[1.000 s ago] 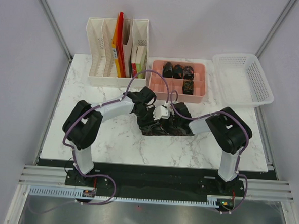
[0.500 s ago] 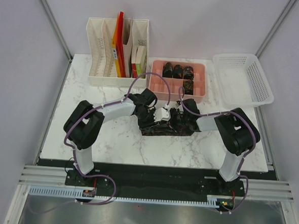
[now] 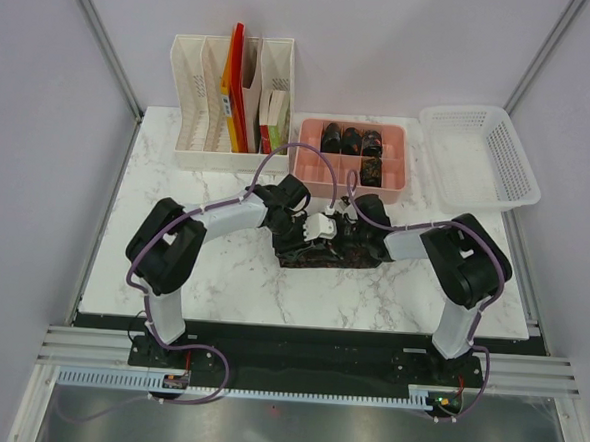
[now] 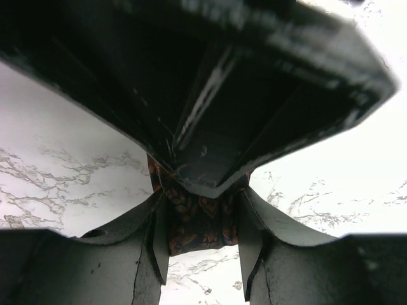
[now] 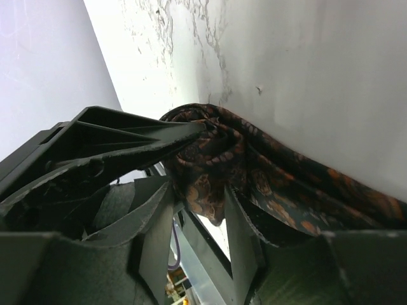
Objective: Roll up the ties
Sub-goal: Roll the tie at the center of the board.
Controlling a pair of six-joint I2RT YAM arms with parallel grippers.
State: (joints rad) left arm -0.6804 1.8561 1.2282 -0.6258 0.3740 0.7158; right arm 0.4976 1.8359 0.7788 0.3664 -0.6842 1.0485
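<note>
Two arms met over the middle of the marble table [image 3: 222, 267], as they had a second earlier. The white file organiser [image 3: 197, 105] at the far left, the white basket [image 3: 479, 157] at the far right and the pink tray [image 3: 308, 167] between them had not shifted. The right arm [image 3: 453, 256] had swung its elbow rightward and farther out. The right gripper [image 3: 347, 224] had moved in closer to the near edge of the tray. The left gripper [image 3: 320, 226] sat almost where it had been. Four rolled ties [image 3: 350, 139] lay in the tray's compartments as before. A loose tie [image 3: 318, 252] lay bunched on the table under both grippers, its shape largely hidden by them from above. In the left wrist view the left gripper [image 4: 202, 210] clamped a patterned fold of that tie [image 4: 197, 222] between its fingers. In the right wrist view fabric [image 5: 280, 171] hung between the parted fingers of the right gripper [image 5: 200, 190], but I could not tell whether they pressed it.
</note>
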